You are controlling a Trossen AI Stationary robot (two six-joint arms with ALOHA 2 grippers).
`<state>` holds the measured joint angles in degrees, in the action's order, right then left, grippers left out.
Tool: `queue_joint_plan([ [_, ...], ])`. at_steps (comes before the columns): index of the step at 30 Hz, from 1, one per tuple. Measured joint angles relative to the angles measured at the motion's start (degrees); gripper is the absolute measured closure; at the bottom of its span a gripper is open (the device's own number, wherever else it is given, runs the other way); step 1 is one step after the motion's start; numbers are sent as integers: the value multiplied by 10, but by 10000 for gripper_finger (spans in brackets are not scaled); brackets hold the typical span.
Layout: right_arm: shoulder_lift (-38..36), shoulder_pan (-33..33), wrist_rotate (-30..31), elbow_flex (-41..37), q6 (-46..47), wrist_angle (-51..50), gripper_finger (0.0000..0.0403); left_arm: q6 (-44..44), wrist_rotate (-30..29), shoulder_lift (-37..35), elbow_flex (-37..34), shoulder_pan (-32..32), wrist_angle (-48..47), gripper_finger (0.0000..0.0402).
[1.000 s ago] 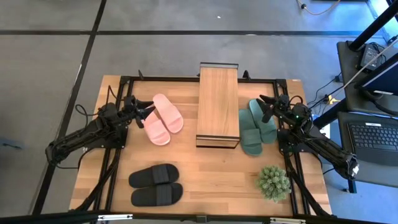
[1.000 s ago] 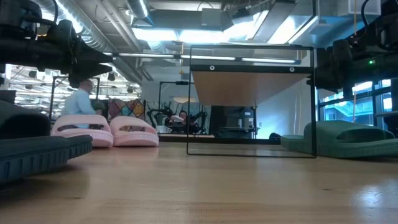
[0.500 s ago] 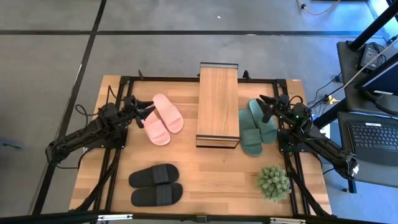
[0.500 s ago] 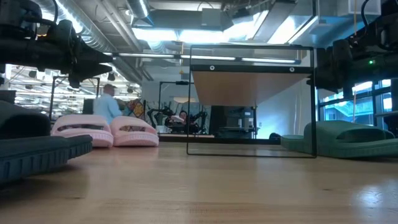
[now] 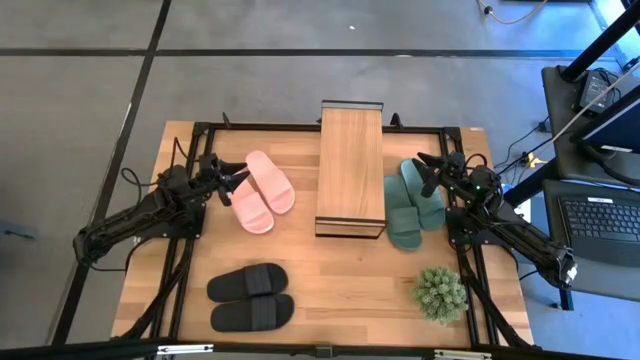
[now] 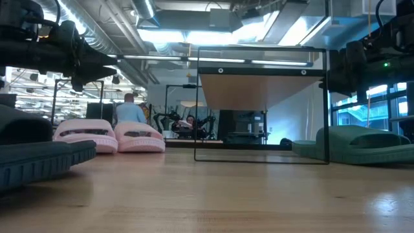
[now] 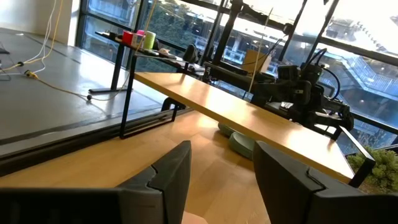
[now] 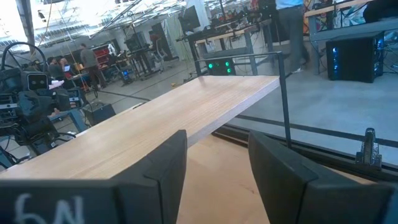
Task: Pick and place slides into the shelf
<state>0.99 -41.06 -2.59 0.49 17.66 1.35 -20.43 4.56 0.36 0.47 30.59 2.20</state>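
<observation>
The shelf (image 5: 350, 167), a light wood plank on a thin black frame, stands at the table's middle toward the far edge. The pink slides (image 5: 260, 190) lie left of it, the dark green slides (image 5: 410, 203) right of it, the black slides (image 5: 250, 297) near the table's near left. My left gripper (image 5: 233, 175) hovers open above the pink pair's left edge. My right gripper (image 5: 428, 170) hovers open above the green pair's far end. In the left wrist view the open fingers (image 7: 217, 177) face the shelf (image 7: 249, 118); the right wrist view shows open fingers (image 8: 214, 168) facing the plank (image 8: 180, 112).
A small green potted plant (image 5: 441, 293) stands at the table's near right corner. Black frame rails (image 5: 190, 250) run along the table's left and right sides. Bare wood (image 5: 350, 290) lies between the black slides and the plant. A person (image 6: 132, 111) is in the room behind.
Both arms keep still. A person in the room behind the table has walked toward the right in the low view.
</observation>
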Motion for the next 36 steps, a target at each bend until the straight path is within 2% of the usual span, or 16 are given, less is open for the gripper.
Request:
queue_joint_plan([
  [19,0,0,0,0,-15,0,230,0,0,0,0,0,0,237],
  [24,0,0,0,0,14,0,230,-3,0,0,0,0,0,237],
  [29,0,0,0,0,16,0,230,-34,0,0,0,0,0,237],
  [33,0,0,0,0,16,-1,230,-126,-3,0,1,1,0,237],
  [36,0,0,0,0,15,0,230,-147,0,7,10,7,-2,237],
])
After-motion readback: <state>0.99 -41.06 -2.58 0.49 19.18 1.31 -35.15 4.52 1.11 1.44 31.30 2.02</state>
